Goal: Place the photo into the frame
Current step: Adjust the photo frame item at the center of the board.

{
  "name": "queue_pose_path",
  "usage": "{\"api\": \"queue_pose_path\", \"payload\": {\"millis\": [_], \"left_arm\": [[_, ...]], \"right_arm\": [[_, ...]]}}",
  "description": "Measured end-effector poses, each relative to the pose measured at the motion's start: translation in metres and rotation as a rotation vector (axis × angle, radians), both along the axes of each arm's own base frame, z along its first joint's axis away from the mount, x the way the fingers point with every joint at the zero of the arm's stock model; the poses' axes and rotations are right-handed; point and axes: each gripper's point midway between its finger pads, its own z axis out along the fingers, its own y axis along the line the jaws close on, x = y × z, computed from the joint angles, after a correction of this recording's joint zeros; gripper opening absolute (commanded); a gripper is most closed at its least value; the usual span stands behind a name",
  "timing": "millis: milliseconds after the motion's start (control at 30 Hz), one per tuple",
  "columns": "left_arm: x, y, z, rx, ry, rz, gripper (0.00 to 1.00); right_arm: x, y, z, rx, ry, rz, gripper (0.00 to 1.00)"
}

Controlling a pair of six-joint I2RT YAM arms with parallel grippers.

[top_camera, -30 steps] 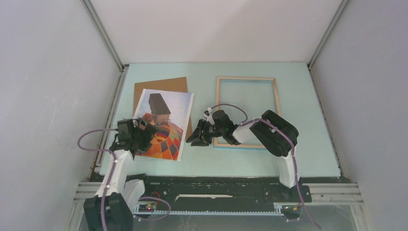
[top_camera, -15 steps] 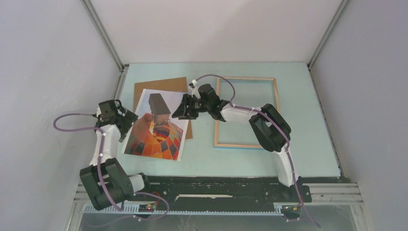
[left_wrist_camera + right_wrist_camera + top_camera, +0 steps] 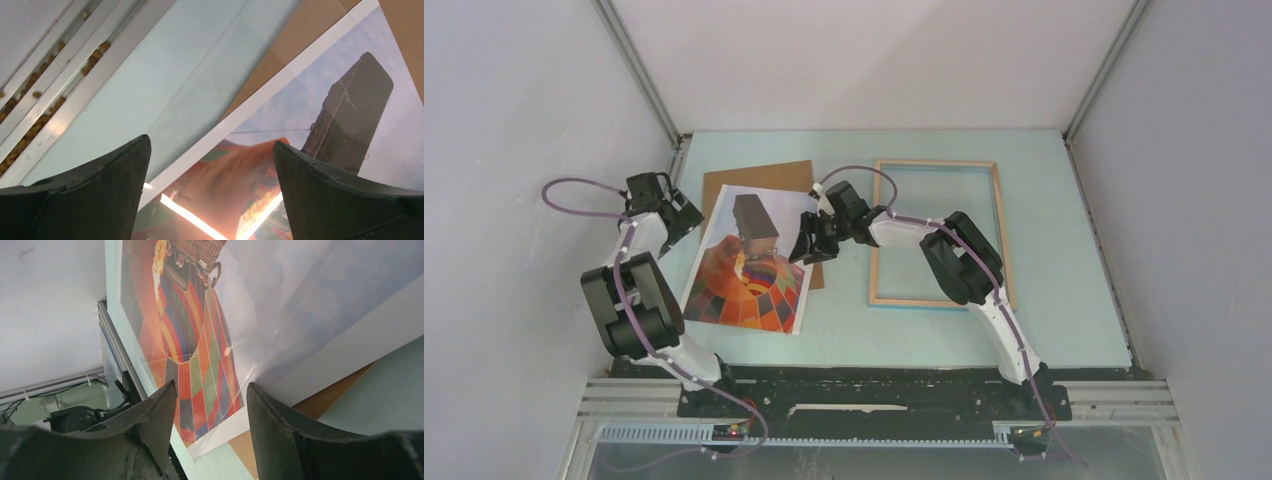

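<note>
Two grippers to report, both mine, both spread, neither holding anything.

1. My left gripper is wide open. Its wrist view shows the white border of the photo running on a slant through the gap, with bare table toward 10 o'clock. That view alone shows brown specks lying in the channels of the metal rail at the table's edge. My fingertips do not touch the sheet.

2. My right gripper has a narrower gap. Its wrist view shows the checkered balloon panels and the basket close up. It also shows a strip of brown backing board coming out from under the photo's white edge, a layering that is much plainer here than from above.

3. The top view places both. The left gripper is at the photo's 10 o'clock corner and the right gripper is at its 2 o'clock edge. The photo lies face up and slightly skewed at 9 o'clock on the table, partly over the backing board, which sticks out at 12 o'clock.

4. Only the top view shows the frame. It lies flat at 3 o'clock from the photo, light wood side up, with the table showing through its opening. The photo and the frame are apart.
</note>
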Motion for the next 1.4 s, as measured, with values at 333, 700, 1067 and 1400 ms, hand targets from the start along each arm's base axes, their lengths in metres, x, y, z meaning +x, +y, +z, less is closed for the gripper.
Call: {"api": "queue_pose_path", "payload": {"millis": [333, 700, 1067, 1400], "left_arm": [[0.040, 0.007, -0.021, -0.039, -0.007, -0.090, 1.00], [0.046, 0.002, -0.058, -0.190, 0.076, -0.088, 0.98], [0.053, -0.019, -0.056, -0.331, 0.057, -0.114, 0.98], [0.056, -0.045, -0.054, -0.418, 0.038, -0.144, 0.98]], "right_arm": [[0.001, -0.006, -0.001, -0.012, 0.006, 0.010, 0.62], [0.003, -0.009, -0.002, -0.014, 0.010, 0.002, 0.63], [0.018, -0.070, 0.003, -0.050, -0.006, -0.135, 0.70], [0.050, -0.092, -0.005, -0.096, -0.008, -0.278, 0.69]]}}
